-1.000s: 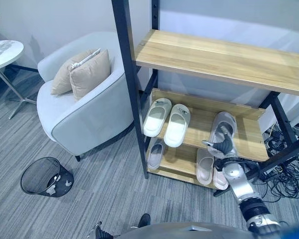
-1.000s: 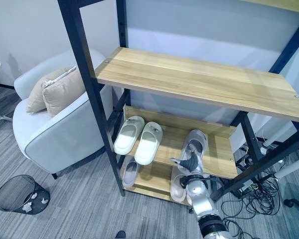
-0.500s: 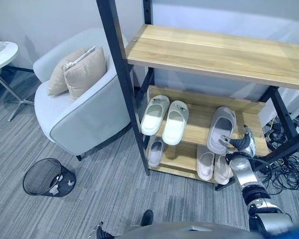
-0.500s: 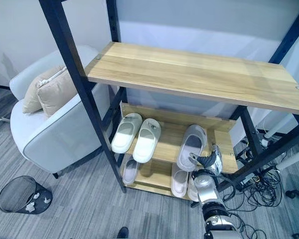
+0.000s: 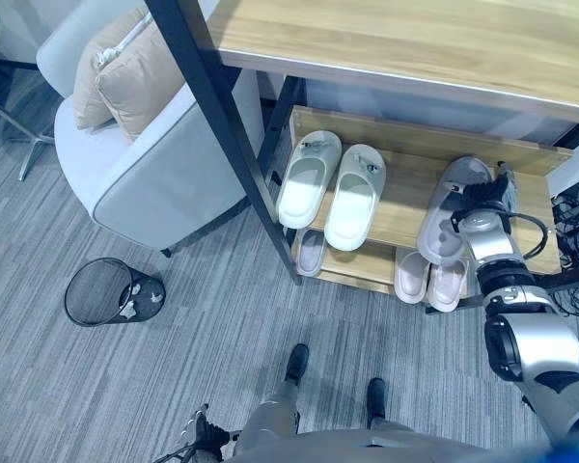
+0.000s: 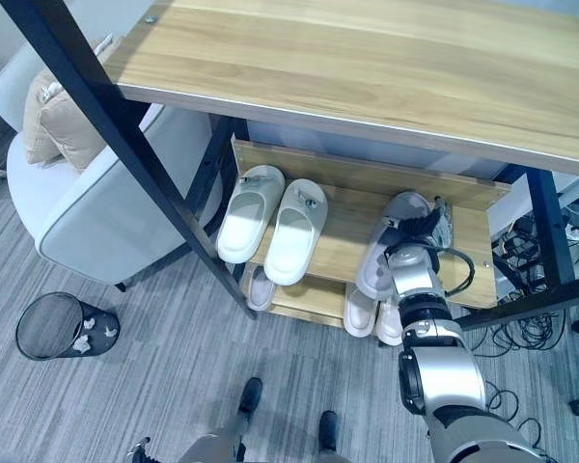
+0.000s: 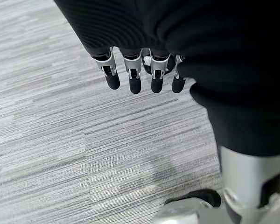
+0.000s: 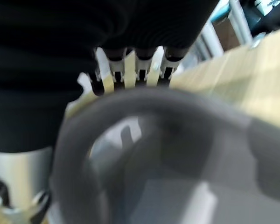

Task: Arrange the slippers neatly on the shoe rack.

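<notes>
The robot's right hand rests against the far end of a grey rubber slipper on the right of the wooden shoe rack's middle shelf; its fingertips are hidden behind the slipper, so its grip is unclear. A white slipper pair sits left. The left hand hangs relaxed, straight-fingered, over grey striped carpet.

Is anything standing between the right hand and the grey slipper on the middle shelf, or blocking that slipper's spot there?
Nothing visible does. The right hand is already at the grey slipper, which lies on the middle shelf, well apart from the white pair. Its fingers are hidden behind the slipper.
</notes>
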Controlling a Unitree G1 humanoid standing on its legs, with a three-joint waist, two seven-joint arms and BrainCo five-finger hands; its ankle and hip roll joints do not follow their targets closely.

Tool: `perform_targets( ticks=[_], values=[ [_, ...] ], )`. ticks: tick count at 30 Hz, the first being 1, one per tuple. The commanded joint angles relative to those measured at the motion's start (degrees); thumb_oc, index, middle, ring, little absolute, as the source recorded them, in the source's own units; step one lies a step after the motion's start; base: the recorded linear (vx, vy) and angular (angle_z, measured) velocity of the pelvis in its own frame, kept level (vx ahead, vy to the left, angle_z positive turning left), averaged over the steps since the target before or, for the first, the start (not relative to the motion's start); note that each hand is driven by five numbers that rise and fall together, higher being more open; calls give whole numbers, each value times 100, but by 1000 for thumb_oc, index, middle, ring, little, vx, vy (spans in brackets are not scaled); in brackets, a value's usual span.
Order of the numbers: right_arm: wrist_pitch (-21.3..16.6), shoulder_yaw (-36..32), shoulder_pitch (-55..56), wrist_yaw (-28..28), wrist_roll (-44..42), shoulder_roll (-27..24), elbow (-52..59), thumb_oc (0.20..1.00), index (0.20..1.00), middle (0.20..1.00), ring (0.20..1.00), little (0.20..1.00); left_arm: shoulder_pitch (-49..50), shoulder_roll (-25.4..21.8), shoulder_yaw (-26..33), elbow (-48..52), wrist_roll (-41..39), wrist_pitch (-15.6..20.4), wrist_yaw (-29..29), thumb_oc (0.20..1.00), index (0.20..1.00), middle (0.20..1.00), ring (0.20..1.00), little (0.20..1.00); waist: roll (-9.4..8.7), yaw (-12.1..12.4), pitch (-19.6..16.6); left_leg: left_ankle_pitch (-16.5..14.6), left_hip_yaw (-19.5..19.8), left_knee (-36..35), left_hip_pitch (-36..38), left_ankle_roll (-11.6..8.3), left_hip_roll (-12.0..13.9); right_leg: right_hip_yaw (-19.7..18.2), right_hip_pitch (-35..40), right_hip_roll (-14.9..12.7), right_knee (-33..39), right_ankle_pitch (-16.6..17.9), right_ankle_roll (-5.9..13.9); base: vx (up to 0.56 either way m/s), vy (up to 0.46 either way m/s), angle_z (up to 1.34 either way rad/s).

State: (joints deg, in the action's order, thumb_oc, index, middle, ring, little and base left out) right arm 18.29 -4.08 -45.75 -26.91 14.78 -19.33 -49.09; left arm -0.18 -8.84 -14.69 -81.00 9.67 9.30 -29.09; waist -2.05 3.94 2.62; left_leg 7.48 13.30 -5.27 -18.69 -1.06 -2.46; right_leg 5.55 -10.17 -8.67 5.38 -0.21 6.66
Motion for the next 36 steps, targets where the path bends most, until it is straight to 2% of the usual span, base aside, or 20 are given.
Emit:
perform_targets(
  ticks=[1, 5, 10, 20, 21, 22, 30, 34, 36],
  values=[
    [166, -147, 71, -2, -55, -348, -88, 1000, 1000, 1000, 1000, 1000, -221, 977, -74, -354, -103, 208, 30, 1000, 1000, 1000, 1000, 1000, -18, 47, 97, 71, -43, 27, 154, 70, 143, 185, 250, -349, -38, 147, 144, 0, 0, 0],
    [144, -266, 299, 142, -93, -265, -31, 1000, 1000, 1000, 1000, 1000, -174, 969, -67, -336, -92, 269, 22, 1000, 1000, 1000, 1000, 1000, -10, 4, 114, 26, -68, 27, 276, 80, 159, 175, 350, -350, -38, 117, 129, 49, -2, 1],
    [152, -491, 1030, 313, -28, 15, 636, 1000, 1000, 1000, 1000, 1000, -110, 988, -75, -339, -81, 277, 41, 1000, 1000, 1000, 1000, 1000, 5, -59, 36, -64, -146, 27, 443, 80, 201, 123, 450, -332, -38, 90, 121, 42, -12, -1],
    [170, -379, 1858, 525, 333, 366, 887, 1000, 1000, 1000, 1000, 1000, 34, 967, -144, -392, 23, 221, 47, 1000, 1000, 1000, 1000, 1000, -3, -75, -163, -134, -177, 27, 552, 97, 226, 106, 517, -296, -38, 46, 112, 7, -3, 0],
    [158, -362, 1881, 501, 348, 376, 869, 576, 576, 576, 576, 576, 44, 963, -159, -402, 44, 228, 38, 1000, 1000, 1000, 1000, 1000, -6, -68, -166, -133, -177, 27, 545, 98, 223, 102, 515, -292, -38, 45, 112, 0, 0, 0],
    [151, -340, 1895, 492, 365, 373, 853, 200, 200, 200, 200, 200, 53, 955, -171, -413, 61, 227, 26, 1000, 1000, 1000, 1000, 1000, -8, -62, -167, -131, -174, 27, 544, 97, 223, 109, 515, -292, -38, 45, 113, 0, 0, 0],
    [204, -244, 2235, 313, 572, 497, 1123, 200, 200, 200, 200, 200, 101, 911, -209, -503, 142, 234, -70, 1000, 1000, 1000, 1000, 1000, -59, -35, -226, -132, -153, 27, 541, 110, 224, 133, 537, -297, -38, 30, 125, 0, 0, 0],
    [53, -283, 2436, 51, 628, 540, 1475, 200, 200, 200, 200, 200, 109, 904, -236, -501, 165, 230, -112, 1000, 1000, 1000, 1000, 1000, -76, -34, -252, -136, -144, 27, 540, 112, 223, 168, 545, -312, -38, 33, 142, 0, 0, 0],
    [-143, -253, 2465, -52, 664, 550, 1739, 200, 200, 200, 200, 200, 116, 880, -223, -508, 172, 225, -139, 1000, 1000, 1000, 1000, 1000, -84, -39, -270, -143, -157, 27, 558, 116, 221, 148, 554, -319, -38, 44, 146, 0, 0, 0]
  ],
)
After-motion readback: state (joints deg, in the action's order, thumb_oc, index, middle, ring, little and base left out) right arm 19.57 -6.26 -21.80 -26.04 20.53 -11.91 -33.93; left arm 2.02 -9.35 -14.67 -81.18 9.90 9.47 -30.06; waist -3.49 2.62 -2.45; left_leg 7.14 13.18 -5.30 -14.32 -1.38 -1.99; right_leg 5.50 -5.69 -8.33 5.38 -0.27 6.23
